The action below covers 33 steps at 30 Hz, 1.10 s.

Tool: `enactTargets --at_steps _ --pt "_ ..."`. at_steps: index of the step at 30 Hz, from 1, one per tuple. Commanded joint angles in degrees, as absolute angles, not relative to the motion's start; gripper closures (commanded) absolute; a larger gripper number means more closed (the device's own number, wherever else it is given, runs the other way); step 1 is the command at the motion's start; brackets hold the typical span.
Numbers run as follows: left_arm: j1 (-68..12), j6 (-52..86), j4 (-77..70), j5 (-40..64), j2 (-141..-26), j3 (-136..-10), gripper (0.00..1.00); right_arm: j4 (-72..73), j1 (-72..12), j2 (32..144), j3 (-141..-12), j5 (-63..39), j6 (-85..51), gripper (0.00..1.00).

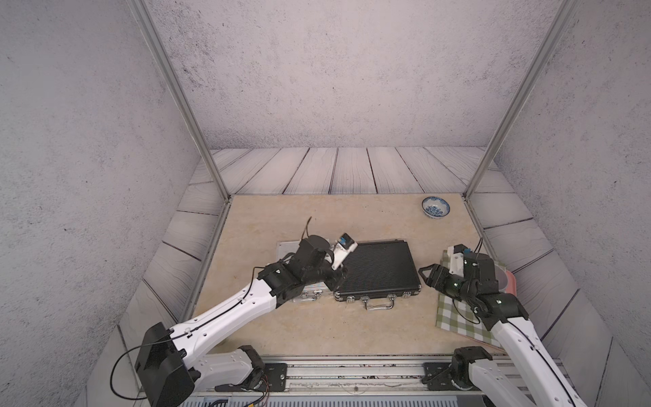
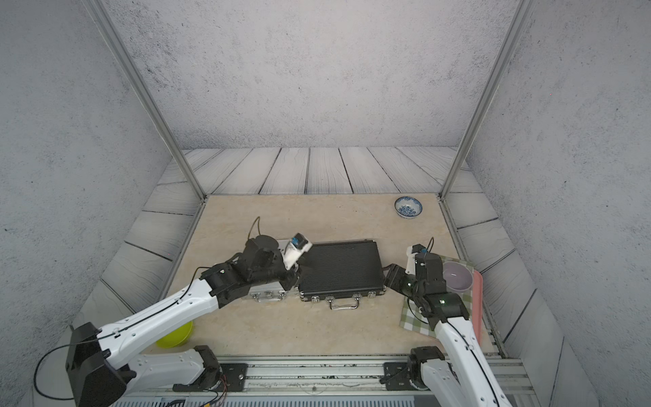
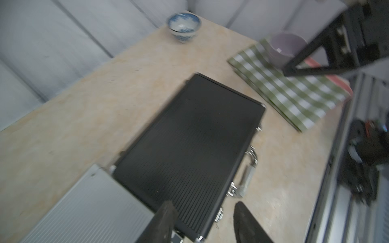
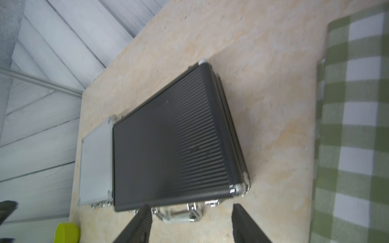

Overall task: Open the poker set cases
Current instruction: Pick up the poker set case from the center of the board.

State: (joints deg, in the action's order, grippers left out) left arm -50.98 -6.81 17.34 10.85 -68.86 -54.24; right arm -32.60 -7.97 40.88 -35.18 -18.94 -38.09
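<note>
1. Left wrist view: the left gripper (image 3: 203,207) hangs over the near left corner of the black case (image 3: 189,143). Its jaws are partly apart and empty — one finger above the ribbed top, its mate above bare table (image 3: 105,105).
2. Black case lies closed at mid-table, long axis running side to side. Its latches (image 1: 350,298) and handle (image 1: 378,305) face the table's near edge.
3. Silver case (image 3: 88,206) lies closed right beside the black one's left side, seemingly touching it.
4. Right gripper (image 4: 192,208) hovers just off the black case's right end, jaws roughly half apart, holding nothing.
5. Judgement: each arm is nearer its own-side latch — both latches lie nearward of the fingers.
</note>
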Motion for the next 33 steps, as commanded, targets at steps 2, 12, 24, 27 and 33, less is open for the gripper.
enactTargets --at_steps 2,12,24,27,33 --pt "-57.62 -28.28 18.02 12.37 -68.25 -49.65 0.50 -38.00 -10.48 36.61 -30.70 -22.65 -45.88 0.47" --pt "-63.58 -41.70 5.29 10.25 -69.07 -40.45 0.50 -25.64 -24.61 31.17 -17.94 -16.82 -58.96 0.56" --pt "-65.74 -47.06 -1.41 0.27 -74.28 -36.90 0.46 -12.80 -29.78 38.61 -13.95 -13.91 -56.48 0.58" --pt "-65.74 -46.06 -0.30 0.05 -75.38 -37.63 0.44 -11.79 -30.36 38.27 -12.96 -12.46 -56.77 0.61" --pt "-65.74 -45.27 1.13 -2.69 -79.82 -38.96 0.38 -8.22 -30.60 36.83 -9.70 -10.00 -56.64 0.62"
